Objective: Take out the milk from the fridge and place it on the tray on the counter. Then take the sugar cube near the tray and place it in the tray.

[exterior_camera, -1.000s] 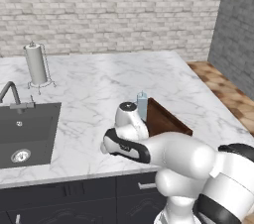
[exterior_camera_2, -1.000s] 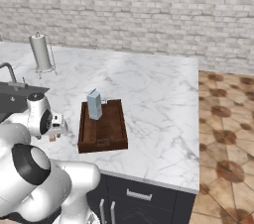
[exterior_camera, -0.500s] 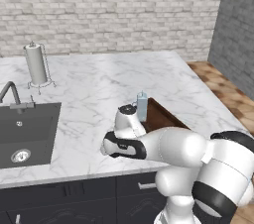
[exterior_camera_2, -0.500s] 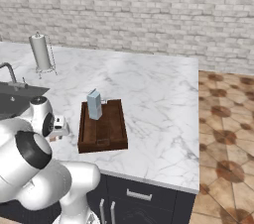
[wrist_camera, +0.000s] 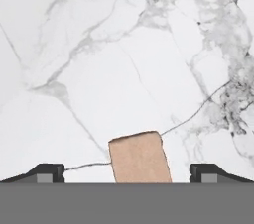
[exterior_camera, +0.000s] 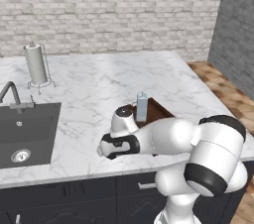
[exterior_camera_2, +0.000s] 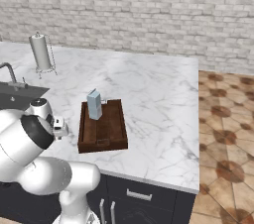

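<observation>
Already upright in the tray (exterior_camera_2: 116, 141), the milk (exterior_camera_2: 94, 104) stands at the far end of the dark wooden tray on the counter (exterior_camera_2: 149, 94); the remaining errand is the sugar cube (wrist_camera: 140, 157), which lies on bare marble just beside the tray, on the sink side; in the hand view the tan cube sits between the two dark tips of the gripper (wrist_camera: 127, 172), whose fingers stand wide apart with nothing held. Risk now lies in the descent and the close; the cube looks slightly turned against the line of the fingers, so a closing pad could catch a corner and spin it or flick it away across the smooth stone; a drop that stops short would let the pads shut above it. Later, the carry toward the tray passes close to the carton; a low swing could clip the raised rim or tip the slim milk over.
</observation>
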